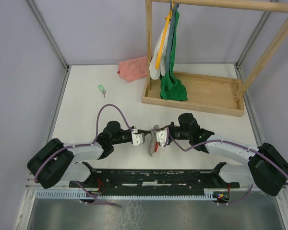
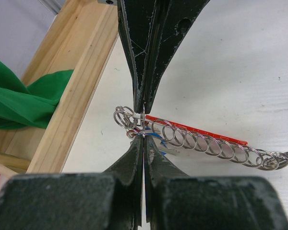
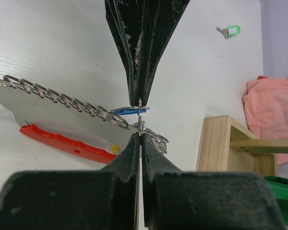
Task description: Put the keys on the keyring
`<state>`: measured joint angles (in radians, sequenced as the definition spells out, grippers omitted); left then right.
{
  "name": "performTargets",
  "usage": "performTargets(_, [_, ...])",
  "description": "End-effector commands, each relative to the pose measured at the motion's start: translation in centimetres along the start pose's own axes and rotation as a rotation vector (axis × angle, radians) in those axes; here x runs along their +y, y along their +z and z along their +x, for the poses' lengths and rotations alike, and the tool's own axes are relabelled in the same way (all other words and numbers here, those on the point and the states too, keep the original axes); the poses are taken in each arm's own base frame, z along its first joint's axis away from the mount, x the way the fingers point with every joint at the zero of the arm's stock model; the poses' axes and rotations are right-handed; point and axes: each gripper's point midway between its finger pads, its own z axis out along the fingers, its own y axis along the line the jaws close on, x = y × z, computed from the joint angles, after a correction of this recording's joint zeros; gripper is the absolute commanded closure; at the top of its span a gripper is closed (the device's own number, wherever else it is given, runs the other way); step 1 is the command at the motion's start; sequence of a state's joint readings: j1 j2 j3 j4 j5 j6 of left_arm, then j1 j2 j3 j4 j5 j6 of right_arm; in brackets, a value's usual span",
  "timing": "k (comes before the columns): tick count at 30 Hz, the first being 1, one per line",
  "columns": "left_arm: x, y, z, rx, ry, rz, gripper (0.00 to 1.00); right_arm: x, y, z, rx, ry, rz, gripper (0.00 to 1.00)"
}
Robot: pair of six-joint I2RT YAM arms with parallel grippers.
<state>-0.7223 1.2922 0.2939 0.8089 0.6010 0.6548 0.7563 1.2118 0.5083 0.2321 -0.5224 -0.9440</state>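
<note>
Left gripper [image 2: 143, 125]: jaws closed flat, with thin wire at the ring end of the keyring [image 2: 206, 143] pinched at the tips.
Right gripper [image 3: 140, 123]: jaws likewise closed, the same ring end pinched from the other side. The two grippers meet at the centre of the top view.
Keyring: held between the two grippers, its chain and red strap stretching away from the tips.
Blue key [image 3: 126, 111]: seen at the ring, its head just beside the right tips. Whether it is fully threaded cannot be told.
Green key [image 1: 102, 89]: lying alone on the table [image 1: 86, 115], upper left of the top view, well apart from the grippers.
Done: at most one key, judged to be on or partway onto the ring.
Left: the blue key to be seated if it is not, then the green key to be fetched and threaded.
</note>
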Motion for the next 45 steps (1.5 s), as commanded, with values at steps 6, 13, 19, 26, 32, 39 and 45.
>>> performTargets(6, [1.37,-0.01,-1.33,-0.03,0.019,-0.047,0.97,-1.73,-0.34,-1.45,-0.05,-0.053,0.058,0.99])
performTargets(13, [1.04,0.08,-1.5,-0.041,0.021,-0.027,0.97,-1.82,-0.32,-1.51,-0.053,-0.054,0.061,0.99])
performTargets(19, [0.83,0.12,-1.65,-0.049,0.021,-0.014,0.97,-1.89,-0.37,-1.58,-0.057,-0.055,0.068,0.99])
performTargets(26, [0.74,0.2,-1.69,-0.051,0.02,-0.006,0.97,-1.87,-0.33,-1.68,-0.062,-0.055,0.066,0.99])
performTargets(32, [0.69,0.27,-1.74,-0.055,0.018,-0.001,0.97,-1.84,-0.26,-1.76,-0.067,-0.054,0.063,0.99])
performTargets(39, [0.82,0.31,-1.72,-0.054,0.017,-0.007,0.97,-1.82,-0.28,-1.8,-0.07,-0.053,0.063,0.99])
performTargets(45, [0.94,0.3,-1.68,-0.051,0.016,-0.013,0.97,-1.75,-0.28,-1.9,-0.075,-0.053,0.059,0.99])
